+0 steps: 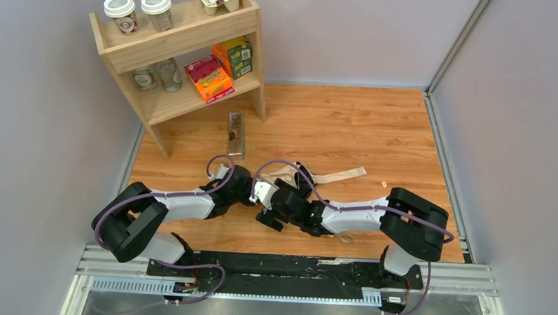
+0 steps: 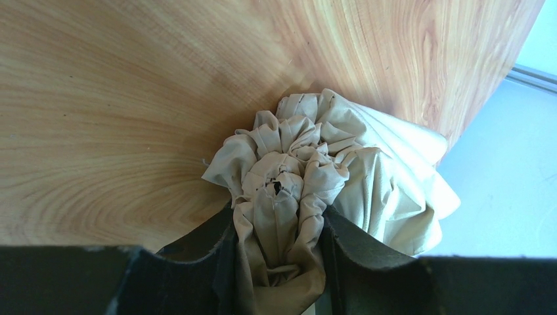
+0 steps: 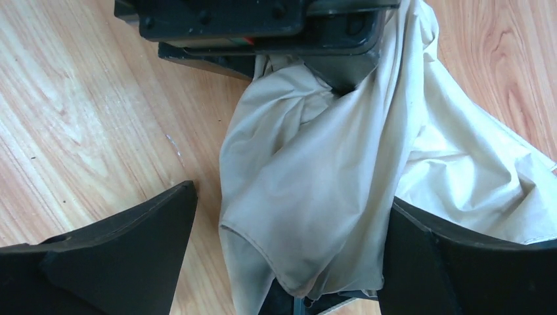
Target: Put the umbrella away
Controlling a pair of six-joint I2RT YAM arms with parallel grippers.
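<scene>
Left end effector (image 2: 279, 230) pinches the bunched canopy of the umbrella (image 2: 368, 170), right end effector (image 3: 289, 220) spread astride loose folds, mid-counter (image 1: 375, 126); fabric gathered but apparently unwrapped, stowing not begun, shelf (image 1: 182, 36) well apart.

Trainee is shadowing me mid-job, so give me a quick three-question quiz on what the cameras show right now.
1. True or false: the left gripper is clamped on bunched fabric of the umbrella.
2. The right gripper is: A) shut on fabric, B) wide open with fabric hanging between its fingers, C) out of view.
3. Fill in: two lidded cups stand on the ___ tier of the wooden shelf.
Key: 1 true; 2 B; 3 top.
</scene>
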